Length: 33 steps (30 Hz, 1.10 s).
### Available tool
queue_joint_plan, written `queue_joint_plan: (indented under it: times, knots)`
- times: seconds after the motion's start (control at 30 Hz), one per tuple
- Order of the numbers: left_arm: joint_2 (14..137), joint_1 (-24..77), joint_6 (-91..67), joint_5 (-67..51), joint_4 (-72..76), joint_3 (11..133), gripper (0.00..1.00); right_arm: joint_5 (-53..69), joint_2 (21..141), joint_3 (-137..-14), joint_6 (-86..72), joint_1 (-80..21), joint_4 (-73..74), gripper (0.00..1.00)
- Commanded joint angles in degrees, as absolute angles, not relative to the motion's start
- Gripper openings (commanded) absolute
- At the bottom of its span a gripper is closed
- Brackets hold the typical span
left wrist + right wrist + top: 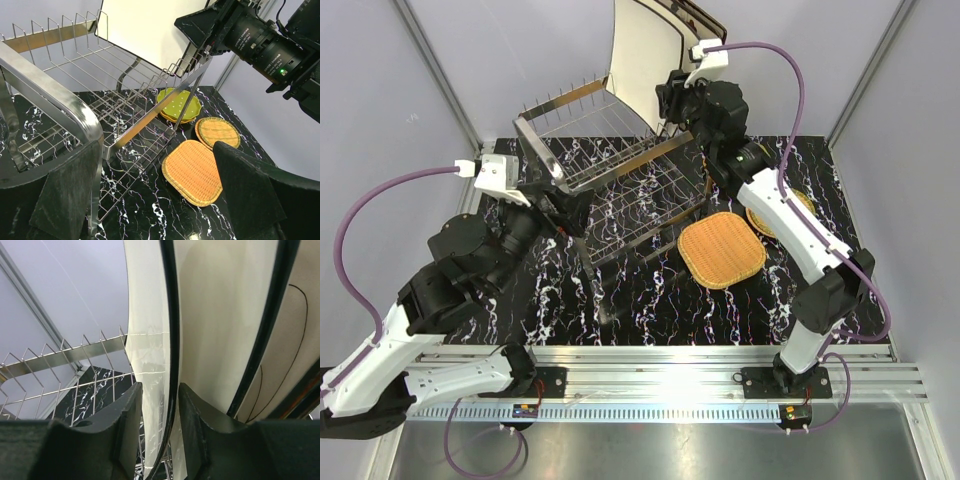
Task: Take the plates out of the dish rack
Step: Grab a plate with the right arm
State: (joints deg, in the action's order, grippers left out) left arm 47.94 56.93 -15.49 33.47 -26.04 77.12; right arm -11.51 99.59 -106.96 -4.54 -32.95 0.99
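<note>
Your right gripper (159, 390) straddles the front cream plate's (638, 60) rim, upright at the rack's (610, 165) far right corner, one finger on each face. I cannot tell whether they pinch it. Your left gripper (150, 152) gapes wide around the rack's near frame tube, likely to steady it.

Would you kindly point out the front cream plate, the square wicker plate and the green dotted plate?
front cream plate (638, 65), top view, its pale face.
square wicker plate (721, 251), top view, woven centre.
green dotted plate (173, 102), left wrist view, its centre.
</note>
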Motion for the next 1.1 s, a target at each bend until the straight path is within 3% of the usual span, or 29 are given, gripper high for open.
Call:
queue_joint_plan:
  times: [0.0,0.23,0.7,1.07]
  knots:
    - [46.9,56.6,-16.6,35.0,-24.1,76.6,0.99,-12.8,98.9,-105.8,-2.3,-32.2,-6.0,0.41]
    - [47.2,56.6,-16.4,35.1,-24.3,77.1,0.99,-12.0,98.5,-104.4,-1.2,-32.2,-9.7,0.32]
    - [47.7,56.6,-16.3,35.3,-24.7,77.7,0.99,-5.0,96.6,-105.8,-0.3,-32.1,-15.2,0.0]
    - [48.0,56.6,-16.5,35.3,-24.9,78.4,0.99,-3.3,98.3,-115.7,6.5,-32.2,-15.7,0.0]
